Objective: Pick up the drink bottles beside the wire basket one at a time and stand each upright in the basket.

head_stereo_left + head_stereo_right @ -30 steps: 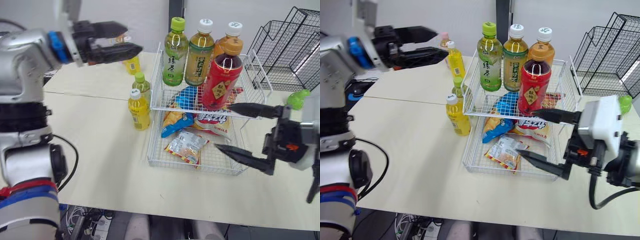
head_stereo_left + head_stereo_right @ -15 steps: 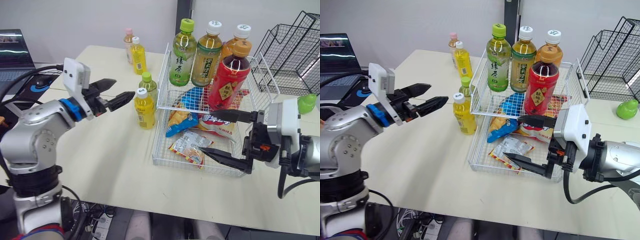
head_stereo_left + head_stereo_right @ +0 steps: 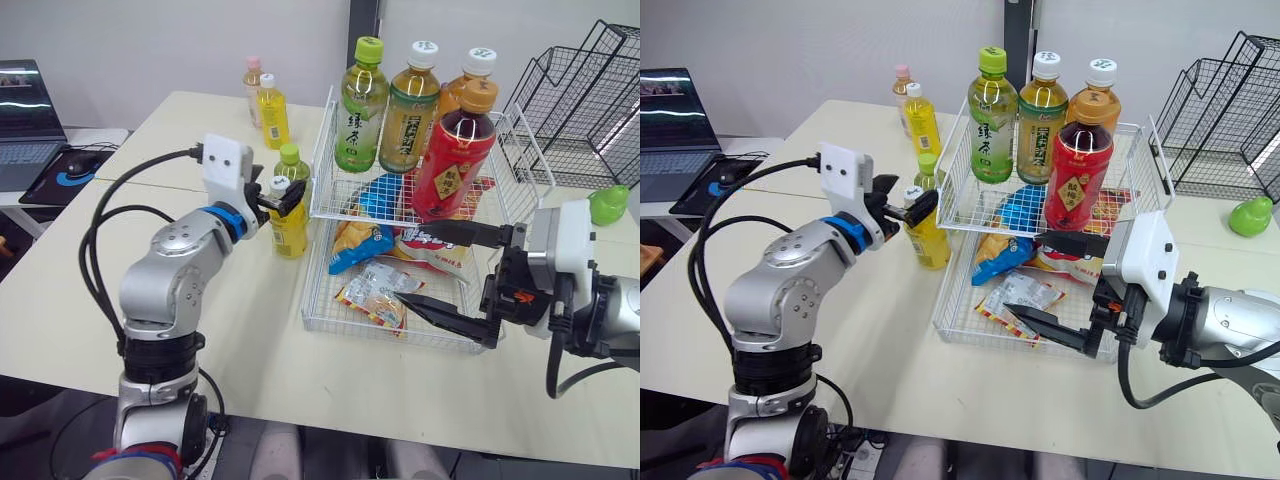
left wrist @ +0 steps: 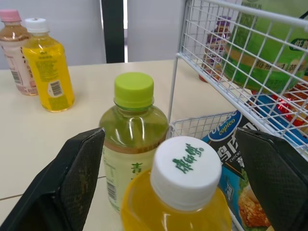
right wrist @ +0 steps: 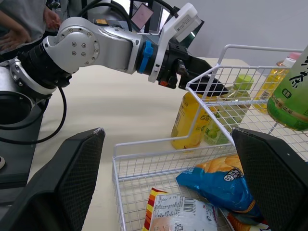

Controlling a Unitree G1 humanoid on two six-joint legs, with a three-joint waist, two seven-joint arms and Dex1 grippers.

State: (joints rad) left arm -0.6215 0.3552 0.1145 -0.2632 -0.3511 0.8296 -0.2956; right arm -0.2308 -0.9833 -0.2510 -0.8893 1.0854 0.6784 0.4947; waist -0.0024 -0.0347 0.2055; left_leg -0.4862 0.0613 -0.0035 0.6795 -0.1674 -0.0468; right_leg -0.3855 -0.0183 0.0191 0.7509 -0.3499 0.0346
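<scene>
Right gripper [image 3: 409,263] spread, hovering at wire basket [image 3: 310,300] front, toward desk [image 3: 90,290] front edge. Left gripper [image 3: 279,197] spread, straddling cap of upright yellow bottle [image 3: 288,222] just beside basket's left side; left arm nearer. Green-capped bottle [image 3: 290,160] just behind. Two small bottles [image 3: 272,110] near far edge.

"康师傅" on the white bottle cap [image 4: 186,166]
</scene>
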